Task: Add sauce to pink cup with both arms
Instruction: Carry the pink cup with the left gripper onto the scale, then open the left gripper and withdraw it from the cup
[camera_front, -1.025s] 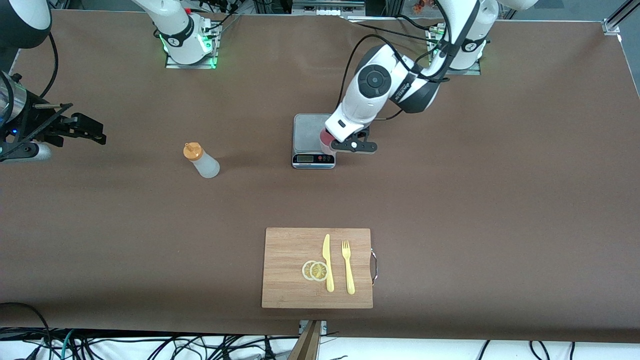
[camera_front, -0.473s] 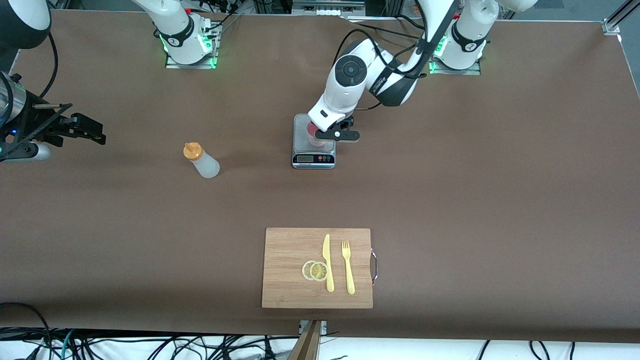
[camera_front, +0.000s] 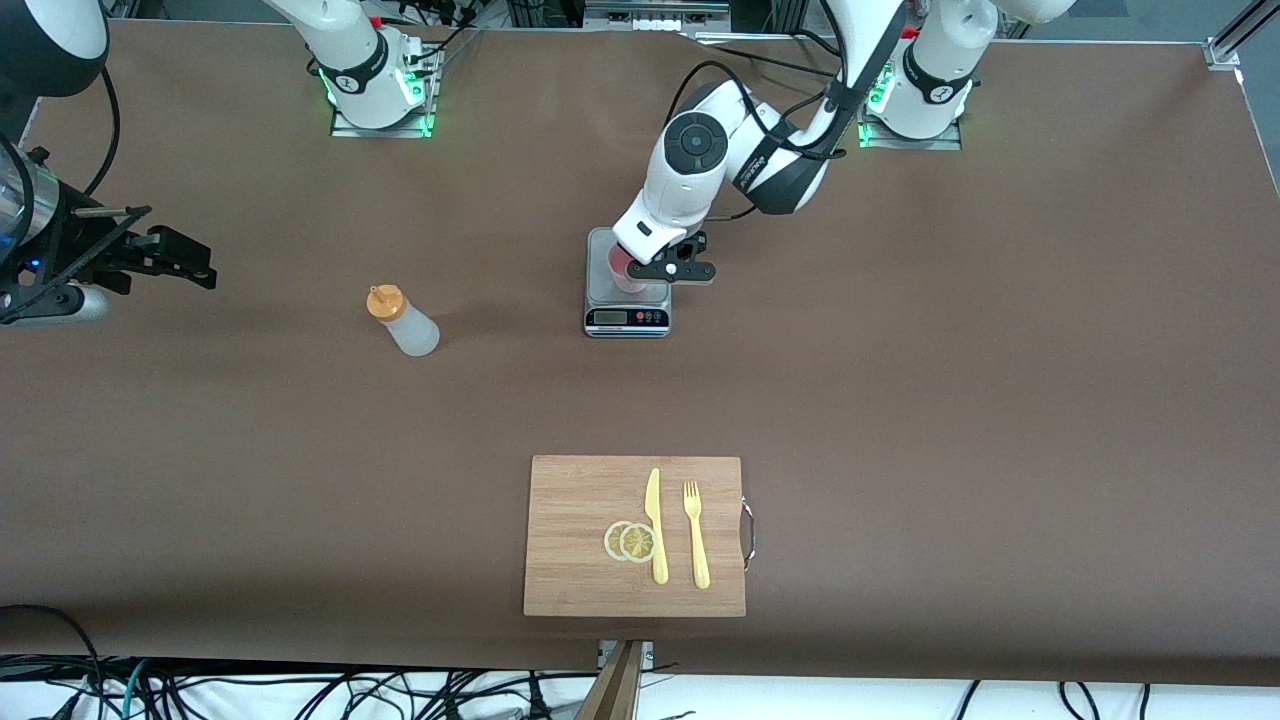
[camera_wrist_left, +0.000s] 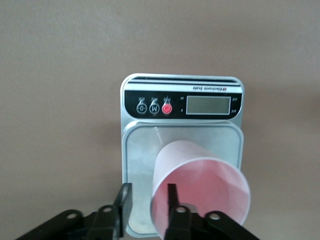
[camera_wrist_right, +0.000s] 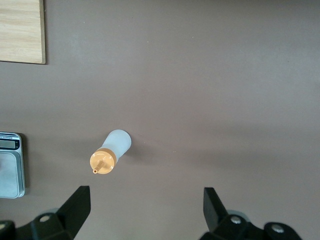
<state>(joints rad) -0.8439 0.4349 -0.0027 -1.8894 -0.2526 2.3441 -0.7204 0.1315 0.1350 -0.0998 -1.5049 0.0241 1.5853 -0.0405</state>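
The pink cup (camera_front: 621, 266) stands upright on a grey kitchen scale (camera_front: 627, 318) in the middle of the table, and the left wrist view shows it on the scale's plate (camera_wrist_left: 200, 175). My left gripper (camera_front: 642, 273) is right over it and open (camera_wrist_left: 148, 192). One finger is inside the rim and the other is outside, with a gap to the wall. The sauce bottle (camera_front: 405, 322) stands on the table toward the right arm's end, and the right wrist view shows it from above (camera_wrist_right: 111, 150). My right gripper (camera_front: 195, 262) hangs open and empty (camera_wrist_right: 145, 205) above that end of the table.
A wooden cutting board (camera_front: 580, 540) lies nearer the front camera, with a yellow knife (camera_front: 655, 525), a yellow fork (camera_front: 696, 535) and two lemon slices (camera_front: 630, 541). The scale (camera_wrist_right: 10, 165) and the board's corner (camera_wrist_right: 20, 30) show in the right wrist view.
The left arm has lowered the pink cup from over the scale's edge onto its plate, and the gripper has begun to open. The right gripper has barely shifted.
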